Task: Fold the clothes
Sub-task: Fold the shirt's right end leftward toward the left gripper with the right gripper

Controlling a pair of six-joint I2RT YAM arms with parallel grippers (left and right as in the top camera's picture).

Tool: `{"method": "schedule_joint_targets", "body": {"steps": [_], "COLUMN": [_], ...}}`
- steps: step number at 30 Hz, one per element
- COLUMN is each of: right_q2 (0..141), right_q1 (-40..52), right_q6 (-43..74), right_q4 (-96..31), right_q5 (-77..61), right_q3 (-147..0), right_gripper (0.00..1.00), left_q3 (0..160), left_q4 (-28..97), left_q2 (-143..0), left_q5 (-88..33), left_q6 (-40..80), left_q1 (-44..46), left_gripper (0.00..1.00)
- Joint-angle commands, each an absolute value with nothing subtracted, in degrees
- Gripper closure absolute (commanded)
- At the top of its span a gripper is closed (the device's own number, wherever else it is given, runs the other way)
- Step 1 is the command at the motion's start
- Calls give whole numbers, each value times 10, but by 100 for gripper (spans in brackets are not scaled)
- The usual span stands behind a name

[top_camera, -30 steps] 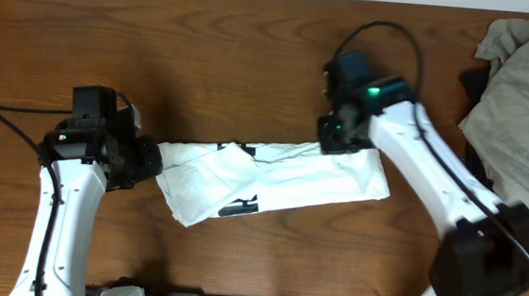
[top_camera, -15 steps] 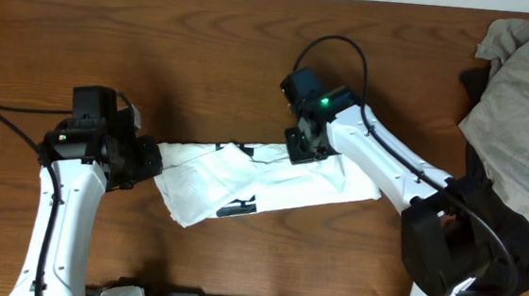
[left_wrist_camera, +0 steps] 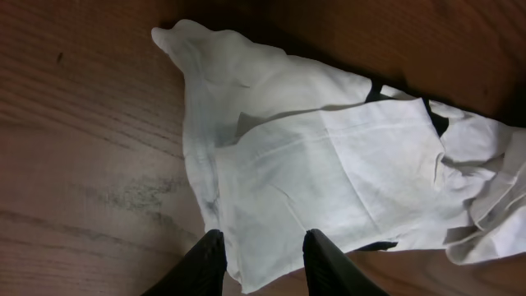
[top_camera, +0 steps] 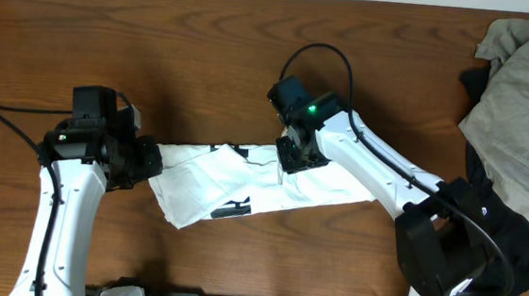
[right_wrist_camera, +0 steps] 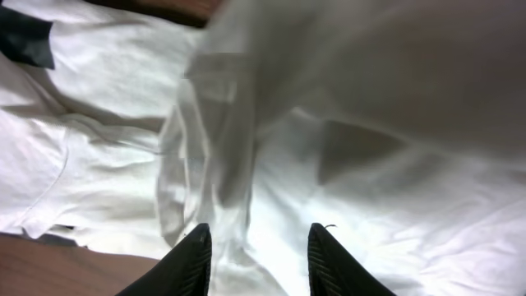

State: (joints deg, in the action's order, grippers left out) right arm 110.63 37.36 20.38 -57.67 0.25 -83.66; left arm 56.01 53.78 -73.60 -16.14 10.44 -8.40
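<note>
Overhead, the brown tabletop [top_camera: 254,43] is seen carrying the white T-shirt [top_camera: 195,185], bunched into a long band across its middle. The band's left end is well below the left hand [top_camera: 150,161], fingers spread. The right hand [top_camera: 289,158] is held over the centre, likewise spread, gripping nothing.

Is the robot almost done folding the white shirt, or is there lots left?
About halfway, I think. Done: the T-shirt already lies folded into a long strip on the table. In hand: the right claw is over the strip's middle, fingers apart, with loose cloth under them. The left claw waits, open, at the left end. Left: folding the strip shorter into a neat packet.
</note>
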Motion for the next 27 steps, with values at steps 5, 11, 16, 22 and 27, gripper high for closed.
{"method": "schedule_joint_targets", "body": {"steps": [5, 11, 16, 22, 27], "right_q2": [1095, 1084, 1087, 1088, 1092], "right_q1": [358, 297, 270, 274, 277], "right_q6": [210, 200, 138, 102, 102], "right_q4": [-576, -556, -510, -474, -467], "right_q5": [121, 101, 37, 25, 25], "right_q3": [-848, -848, -848, -847, -846], "right_gripper": [64, 73, 67, 63, 66], "left_q3": [561, 561, 561, 561, 561], "left_q4": [540, 539, 539, 539, 539], "left_q2": [-733, -733, -733, -733, -733], "left_q5": [-169, -173, -173, -173, -173], "left_q6": [97, 97, 97, 97, 97], "left_q1": [-83, -83, -83, -83, -83], "left_gripper": [65, 65, 66, 65, 65]}}
